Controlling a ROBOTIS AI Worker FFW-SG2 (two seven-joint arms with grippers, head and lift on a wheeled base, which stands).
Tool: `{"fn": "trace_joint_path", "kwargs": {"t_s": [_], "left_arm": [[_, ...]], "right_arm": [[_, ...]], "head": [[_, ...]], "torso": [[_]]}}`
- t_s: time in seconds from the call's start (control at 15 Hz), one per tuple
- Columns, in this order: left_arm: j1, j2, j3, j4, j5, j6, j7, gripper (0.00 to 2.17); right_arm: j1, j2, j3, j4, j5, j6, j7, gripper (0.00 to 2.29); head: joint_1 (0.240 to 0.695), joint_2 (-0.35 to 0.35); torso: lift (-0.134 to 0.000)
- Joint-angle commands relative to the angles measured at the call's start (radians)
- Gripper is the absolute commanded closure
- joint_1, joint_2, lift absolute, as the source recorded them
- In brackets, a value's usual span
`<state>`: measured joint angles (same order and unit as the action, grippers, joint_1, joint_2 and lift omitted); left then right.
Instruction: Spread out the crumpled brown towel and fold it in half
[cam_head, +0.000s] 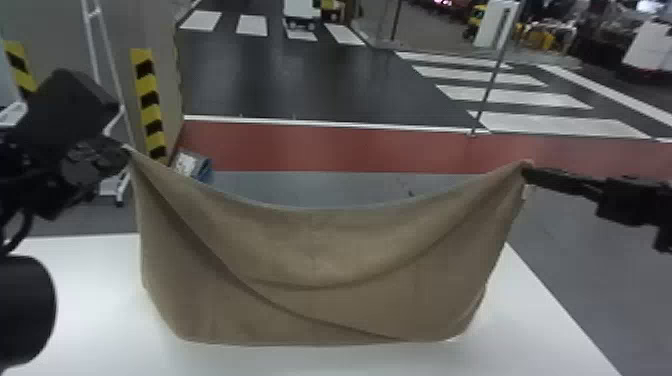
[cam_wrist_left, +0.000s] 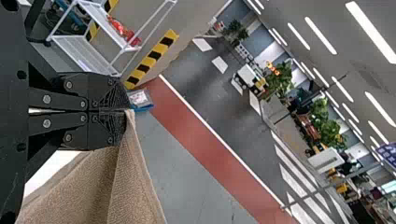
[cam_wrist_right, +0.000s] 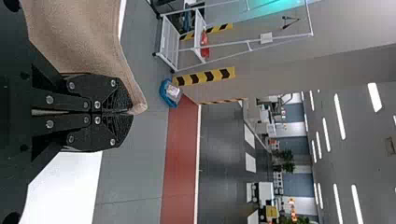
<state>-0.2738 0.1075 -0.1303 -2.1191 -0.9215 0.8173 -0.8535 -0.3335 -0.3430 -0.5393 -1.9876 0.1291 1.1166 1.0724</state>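
In the head view the brown towel (cam_head: 320, 250) hangs stretched between both grippers, its top edge sagging and diagonal folds crossing it; its lower part is over the white table. My left gripper (cam_head: 125, 150) holds the upper left corner, and my right gripper (cam_head: 526, 170) the upper right corner. In the left wrist view the left gripper (cam_wrist_left: 126, 111) is shut on a corner of the towel (cam_wrist_left: 135, 186). The right wrist view has the right gripper (cam_wrist_right: 130, 112) shut on the other corner of the towel (cam_wrist_right: 84, 37).
The white table (cam_head: 80, 300) extends under and to both sides of the towel. Beyond it are grey floor, a red strip, and a blue container (cam_head: 202, 170) on the floor. A white rack (cam_head: 107, 187) stands behind the left arm.
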Motion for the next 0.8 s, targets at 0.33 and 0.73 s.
{"fn": "trace_joint_path", "kwargs": {"t_s": [0.33, 0.73], "left_arm": [[-0.223, -0.023, 0.080, 0.174, 0.058, 0.017, 0.062, 1.18], [0.389, 0.104, 0.182, -0.142, 0.052, -0.174, 0.085, 1.18]], "right_arm": [[-0.292, -0.041, 0.053, 0.200, 0.033, 0.095, -0.063, 2.26], [0.409, 0.009, -0.154, -0.162, -0.158, -0.215, 0.031, 2.27]], "head": [[0.328, -0.178], [0.512, -0.145]], "torso": [[-0.124], [-0.124]]}}
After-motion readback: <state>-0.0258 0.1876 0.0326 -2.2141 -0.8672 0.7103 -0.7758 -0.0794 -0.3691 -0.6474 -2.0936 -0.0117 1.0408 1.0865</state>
